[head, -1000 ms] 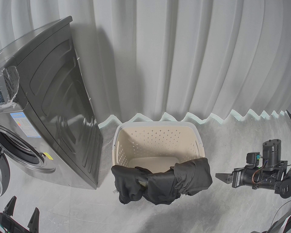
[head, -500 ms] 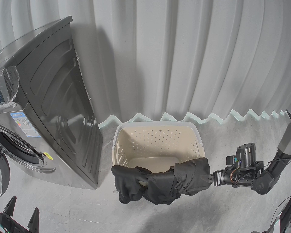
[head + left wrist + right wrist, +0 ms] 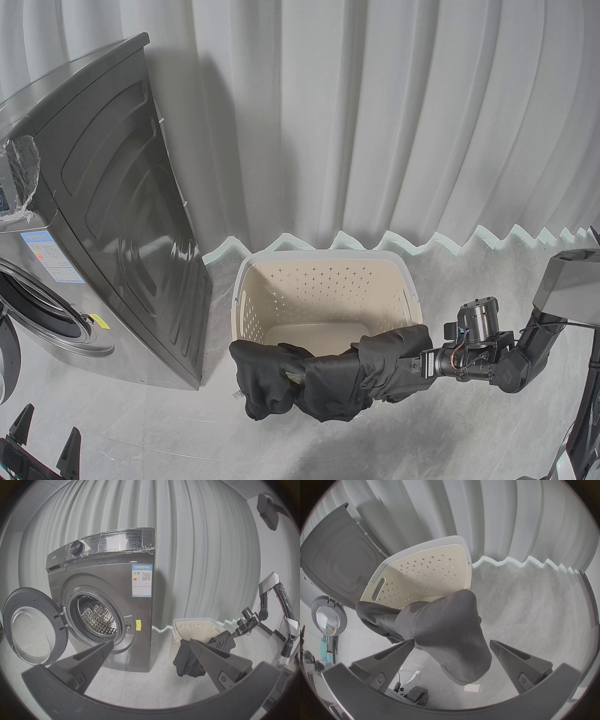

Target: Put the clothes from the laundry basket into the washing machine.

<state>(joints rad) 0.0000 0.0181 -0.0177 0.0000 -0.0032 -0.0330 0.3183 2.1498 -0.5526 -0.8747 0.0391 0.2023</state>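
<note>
**Laundry station, items listed left to right**

1. Left gripper (image 3: 150, 644): a pair of dark grey wedge-shaped fingers, spread wide with nothing between them. It is low at the near left, above the pale grey marbled floor (image 3: 469, 425) and well apart from the clothes.

2. Grey metal front-loading washing machine (image 3: 94, 219): stands at the left against the white pleated curtain (image 3: 375, 125). Its round glass-centred door (image 3: 31, 625) is swung fully open to one side. The perforated steel drum (image 3: 98, 617) shows bare metal through the opening.

3. Cream plastic laundry basket with a white rim and star-shaped holes (image 3: 325, 281): stands upright on the floor just beside the machine's right side, in front of the curtain. Its back wall and bottom are in plain sight.

4. Black crumpled garment (image 3: 325, 375): the clothes of the task. It is draped along the basket's near rim from corner to corner, partly inside and partly hanging down the outer wall. It is bunched and knotted near the middle.

5. Right gripper (image 3: 450, 643): reaches steeply down from the right, at the height of the rim. Its fingers are spread apart, one on each side of the garment's right-hand end, and the cloth fills the gap between them. The jaws have not pinched it; one fingertip (image 3: 407, 645) touches the fabric.
</note>
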